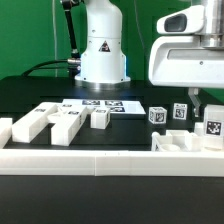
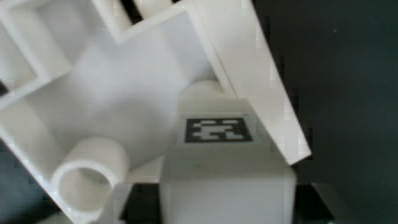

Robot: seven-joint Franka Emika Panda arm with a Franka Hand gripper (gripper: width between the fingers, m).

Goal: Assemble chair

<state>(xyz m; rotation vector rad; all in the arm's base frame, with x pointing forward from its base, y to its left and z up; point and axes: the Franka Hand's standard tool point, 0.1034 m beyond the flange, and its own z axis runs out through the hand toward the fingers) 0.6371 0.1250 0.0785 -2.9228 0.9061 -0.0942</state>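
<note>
Where the black bench runs toward the exterior view's right, the arm's white wrist housing hangs low. Its dark pincer points straight down into a cluster of chair parts.

Material: all parts are matte white plastic, mostly blocky and square-edged. Several carry small black-and-white square tags.

Right cluster: three tagged posts stand upright. A flat walled slab lies just in front of them.

Left group: several loose blocks lie flat, well apart from the pincer.

Marker board lies farther back between the two groups, in front of the robot base. A long low rail spans the front of the bench.

Wrist view: very close on a ribbed white slab with thin raised walls that form shallow open bays. Its surface is smooth with a faint sheen. A square-edged block bearing a square tag rises toward the lens. A short hollow tube stands just beside it.

The fingertips show on both sides of the tagged block in the wrist view. The pincer is set around the tagged block, partly open, and most likely grips it.
</note>
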